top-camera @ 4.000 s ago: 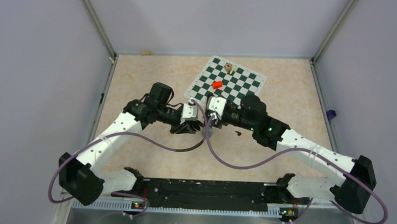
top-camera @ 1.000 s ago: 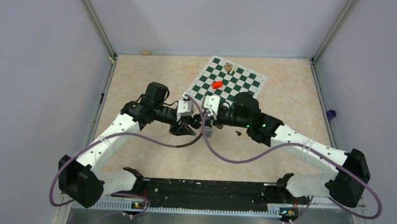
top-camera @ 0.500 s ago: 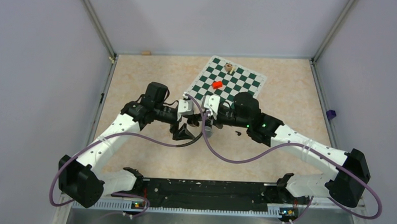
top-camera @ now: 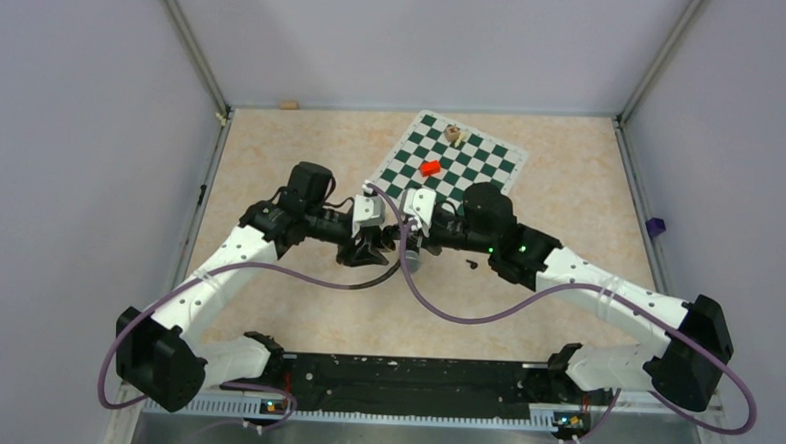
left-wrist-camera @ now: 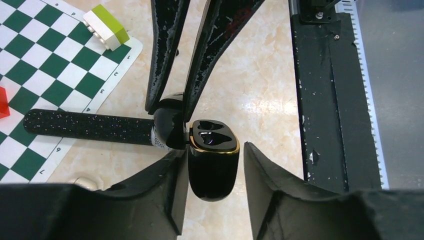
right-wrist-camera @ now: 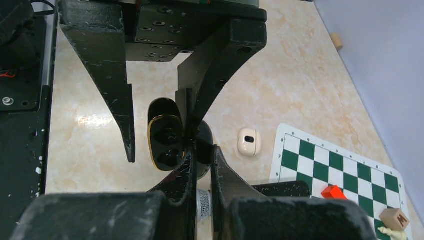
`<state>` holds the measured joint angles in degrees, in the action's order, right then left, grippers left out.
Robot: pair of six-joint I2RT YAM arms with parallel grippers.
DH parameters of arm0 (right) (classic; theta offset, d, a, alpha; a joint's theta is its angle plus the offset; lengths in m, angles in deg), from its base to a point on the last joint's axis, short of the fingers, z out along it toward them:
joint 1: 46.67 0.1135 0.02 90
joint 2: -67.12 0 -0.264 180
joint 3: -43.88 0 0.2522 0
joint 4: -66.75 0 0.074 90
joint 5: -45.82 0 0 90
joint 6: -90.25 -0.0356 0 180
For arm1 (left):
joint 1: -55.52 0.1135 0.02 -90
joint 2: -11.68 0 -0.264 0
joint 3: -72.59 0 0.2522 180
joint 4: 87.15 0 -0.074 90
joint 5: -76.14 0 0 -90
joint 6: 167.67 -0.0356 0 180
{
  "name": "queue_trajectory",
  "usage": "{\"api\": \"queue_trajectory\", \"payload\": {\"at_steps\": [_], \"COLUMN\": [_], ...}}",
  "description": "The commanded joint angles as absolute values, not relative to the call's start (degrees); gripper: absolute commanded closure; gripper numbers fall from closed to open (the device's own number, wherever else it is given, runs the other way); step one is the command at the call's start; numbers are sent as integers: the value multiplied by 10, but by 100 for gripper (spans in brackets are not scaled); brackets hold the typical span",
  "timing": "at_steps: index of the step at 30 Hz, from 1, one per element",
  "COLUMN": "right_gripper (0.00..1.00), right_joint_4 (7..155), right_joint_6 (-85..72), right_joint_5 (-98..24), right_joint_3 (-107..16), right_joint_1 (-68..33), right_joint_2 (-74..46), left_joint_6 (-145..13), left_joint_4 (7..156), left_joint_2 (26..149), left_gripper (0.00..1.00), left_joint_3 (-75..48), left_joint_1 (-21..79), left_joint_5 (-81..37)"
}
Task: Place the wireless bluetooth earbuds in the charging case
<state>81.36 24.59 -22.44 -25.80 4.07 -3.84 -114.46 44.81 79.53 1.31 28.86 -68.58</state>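
On the bench (left-wrist-camera: 265, 75), right jaws pinch the lid (left-wrist-camera: 170, 127) of a glossy black charging case (left-wrist-camera: 212, 165), likely light and slippery; spread left jaws straddle its sides, the safer hold.

Even, diffuse overhead lighting; shadows under the arms on the table (top-camera: 302, 148) are faint and soft-edged. In both wrist views the polished tabletop carries white glare patches, and the glossy black charging case (left-wrist-camera: 212, 170) shows small highlights. The near fingers (left-wrist-camera: 150, 200) of the left gripper (left-wrist-camera: 214, 150) and those (right-wrist-camera: 240, 205) of the right gripper (right-wrist-camera: 202, 150) fill the lower edge, dark with little surface detail. The top view is sharp, though small objects are poorly resolved
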Motion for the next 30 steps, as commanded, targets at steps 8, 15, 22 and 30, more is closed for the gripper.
{"api": "queue_trajectory", "payload": {"at_steps": [8, 15, 22, 30], "right_gripper": [100, 100, 44, 5], "right_joint_4": [794, 796, 804, 941], "right_joint_6": [243, 252, 267, 347], "right_joint_5": [-217, -236, -279, -232], "right_joint_3": [-269, -271, -281, -297], "right_joint_1": [37, 37, -3, -82], "right_joint_2": [-24, -20, 12, 83], "left_joint_6": [-1137, -1148, -1202, -1267], "left_joint_4": [468, 463, 423, 370], "left_joint_2": [790, 786, 767, 759], "left_gripper": [86, 100, 100, 100], "left_joint_3": [6, 10, 13, 7], "left_joint_1": [291, 291, 291, 290], "left_joint_5": [-696, -697, -711, -737]}}
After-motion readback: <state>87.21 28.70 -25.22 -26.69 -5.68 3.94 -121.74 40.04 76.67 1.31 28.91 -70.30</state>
